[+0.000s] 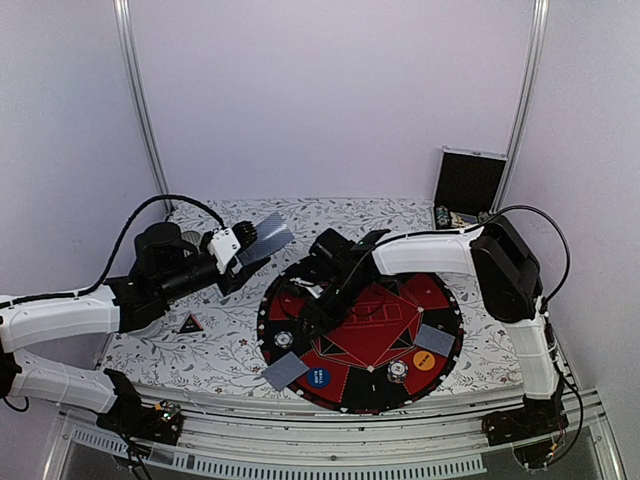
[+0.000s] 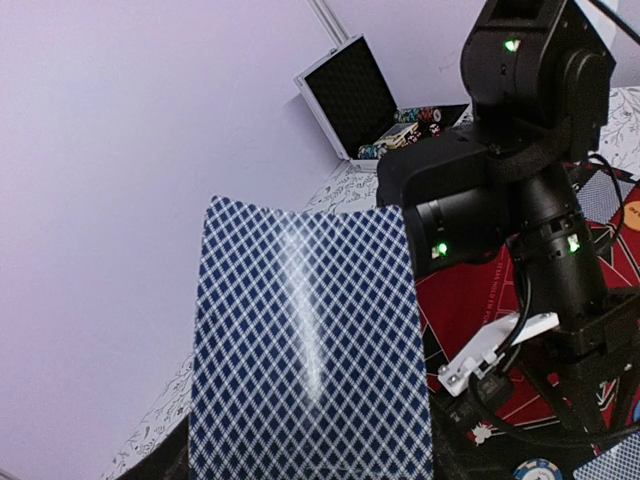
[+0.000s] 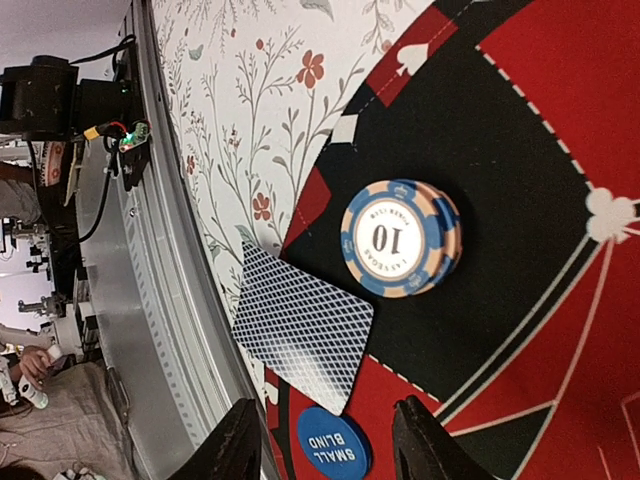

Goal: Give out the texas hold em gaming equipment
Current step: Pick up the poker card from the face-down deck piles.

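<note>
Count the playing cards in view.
3: held card in the left gripper, near-left card at the mat's edge, right card on its right side. Others may hide under the right arm or in the case.

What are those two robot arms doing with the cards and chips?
They are setting up a poker game. The left gripper holds a blue-backed card up in the air, beside the round mat. The right gripper hangs open over the mat's left side, above a blue-striped chip stack, gripping nothing. A second card lies at the mat's near edge by the blue disc. A third card lies on the right near the orange disc.
</note>
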{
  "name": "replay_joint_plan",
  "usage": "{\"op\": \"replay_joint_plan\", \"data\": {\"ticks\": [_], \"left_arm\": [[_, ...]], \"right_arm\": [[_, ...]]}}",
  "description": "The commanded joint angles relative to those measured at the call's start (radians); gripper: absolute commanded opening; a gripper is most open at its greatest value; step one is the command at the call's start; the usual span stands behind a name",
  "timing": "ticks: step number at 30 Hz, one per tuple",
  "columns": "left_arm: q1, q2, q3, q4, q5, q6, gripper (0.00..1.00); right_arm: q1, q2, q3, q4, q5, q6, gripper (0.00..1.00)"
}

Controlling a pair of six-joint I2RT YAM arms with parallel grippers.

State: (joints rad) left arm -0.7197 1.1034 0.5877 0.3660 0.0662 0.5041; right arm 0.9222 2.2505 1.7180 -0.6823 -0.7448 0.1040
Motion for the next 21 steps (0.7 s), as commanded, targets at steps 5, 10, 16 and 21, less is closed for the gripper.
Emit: {"op": "replay_joint_plan", "data": {"ticks": [5,10,16,21], "left_arm": [[-0.005,-0.017,-0.014,0.037,0.011,0.007,0.57],[-0.007,-0.026,-0.023,0.042,0.027,0.029,0.57],[-0.01,-0.034,-0.028,0.038,0.046,0.048,0.57],[-0.015,-0.041,-0.036,0.037,0.058,0.06,0.57]], "right_arm": [[-0.104,-0.232,-0.017,-0.063,0.221,-0.045,0.62],[-0.174,-0.388,-0.017,-0.01,0.436,-0.032,0.9],[-0.181,-0.522,-0.037,0.182,0.4,-0.046,0.99],[-0.162,-0.531,-0.067,0.337,0.273,0.0,0.99]]}}
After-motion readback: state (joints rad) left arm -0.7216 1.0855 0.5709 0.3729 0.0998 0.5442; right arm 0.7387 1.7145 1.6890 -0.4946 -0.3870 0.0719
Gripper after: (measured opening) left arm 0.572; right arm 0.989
